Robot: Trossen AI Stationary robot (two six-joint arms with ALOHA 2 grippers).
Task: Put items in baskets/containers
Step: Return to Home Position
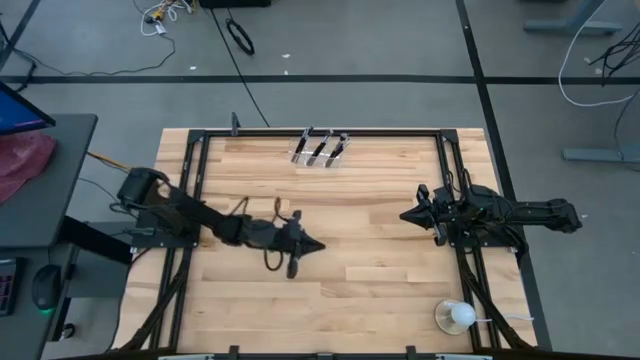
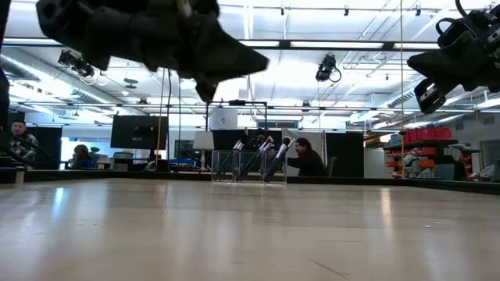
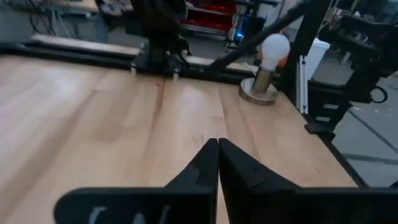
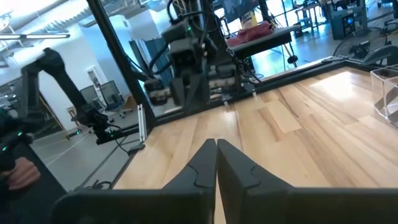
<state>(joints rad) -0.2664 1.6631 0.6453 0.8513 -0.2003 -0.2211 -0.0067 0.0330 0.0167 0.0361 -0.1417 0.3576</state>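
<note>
A small clear holder (image 1: 320,150) stands at the middle of the table's far edge, with dark brushes (image 1: 318,146) leaning inside it, tips up; the low view shows this holder (image 2: 248,165) too. My left gripper (image 1: 312,243) hovers shut above the table's middle, holding nothing, and points toward the right edge. Its shut fingers show in the left wrist view (image 3: 217,149). My right gripper (image 1: 405,214) waits shut at the right side, pointing left, also with nothing in it (image 4: 216,149). No loose brush shows on the table.
A white ball-like object on a round base (image 1: 455,317) stands at the near right corner, and the left wrist view shows it too (image 3: 268,59). A black frame (image 1: 440,150) runs around the wooden table top. People sit in the room beyond the far edge.
</note>
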